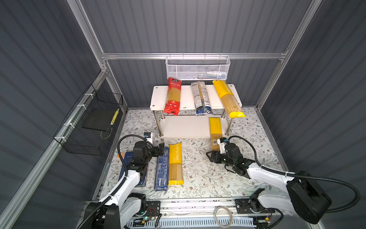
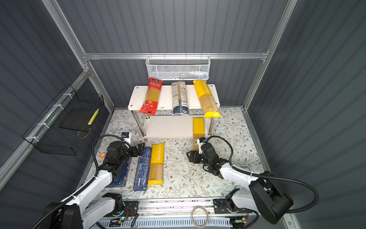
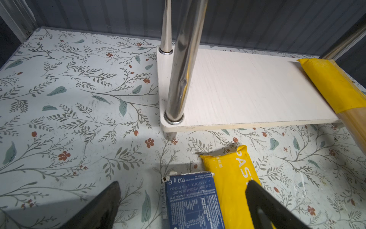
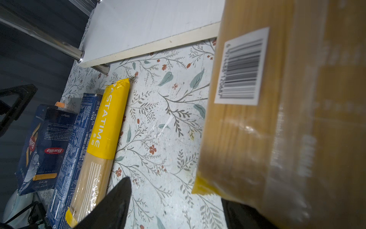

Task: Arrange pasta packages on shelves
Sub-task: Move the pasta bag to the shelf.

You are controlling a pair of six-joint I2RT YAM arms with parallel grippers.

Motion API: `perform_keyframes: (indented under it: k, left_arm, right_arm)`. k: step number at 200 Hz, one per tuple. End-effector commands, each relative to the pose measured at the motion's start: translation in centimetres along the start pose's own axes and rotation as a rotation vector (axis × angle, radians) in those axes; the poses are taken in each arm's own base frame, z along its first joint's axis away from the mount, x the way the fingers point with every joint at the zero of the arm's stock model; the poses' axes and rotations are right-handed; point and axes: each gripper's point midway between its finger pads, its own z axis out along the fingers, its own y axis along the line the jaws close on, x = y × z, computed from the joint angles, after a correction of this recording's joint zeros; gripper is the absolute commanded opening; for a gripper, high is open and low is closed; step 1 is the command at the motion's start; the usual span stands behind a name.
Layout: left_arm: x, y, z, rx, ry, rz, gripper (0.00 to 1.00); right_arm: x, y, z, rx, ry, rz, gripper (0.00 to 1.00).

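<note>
The shelves (image 1: 186,97) stand at the back. Across the top board lie three pasta packages: a red one (image 1: 172,97), a clear and dark-blue one (image 1: 201,99) and a yellow one (image 1: 227,99). Another yellow pack (image 1: 215,128) lies on the lower board (image 3: 247,89), its near end sticking out over the table. My right gripper (image 1: 211,156) is open beside that end (image 4: 257,119), which hides one finger. On the table lie a yellow bag (image 1: 175,164), a narrow dark-blue box (image 1: 162,172) and a Barilla box (image 4: 45,146) under my left arm. My left gripper (image 3: 182,188) hangs open over the narrow box's far end.
A white mesh basket (image 1: 198,68) hangs on the back rail above the shelves. A black wire basket (image 1: 89,126) is fixed to the left wall. Chrome legs (image 3: 178,79) stand close ahead of my left gripper. A coiled cable (image 1: 222,216) lies on the front rail.
</note>
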Motion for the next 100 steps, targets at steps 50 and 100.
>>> perform_keyframes:
  k: [50, 100]
  left_arm:
    - [0.2, -0.1, -0.1, 0.003, -0.002, 0.014, 0.99]
    - [0.1, -0.1, -0.2, 0.003, -0.007, 0.014, 0.99]
  right_arm:
    - [-4.8, 0.7, -0.5, 0.053, -0.119, -0.099, 0.75]
    - [-5.9, 0.6, 0.2, 0.067, -0.118, -0.124, 0.75]
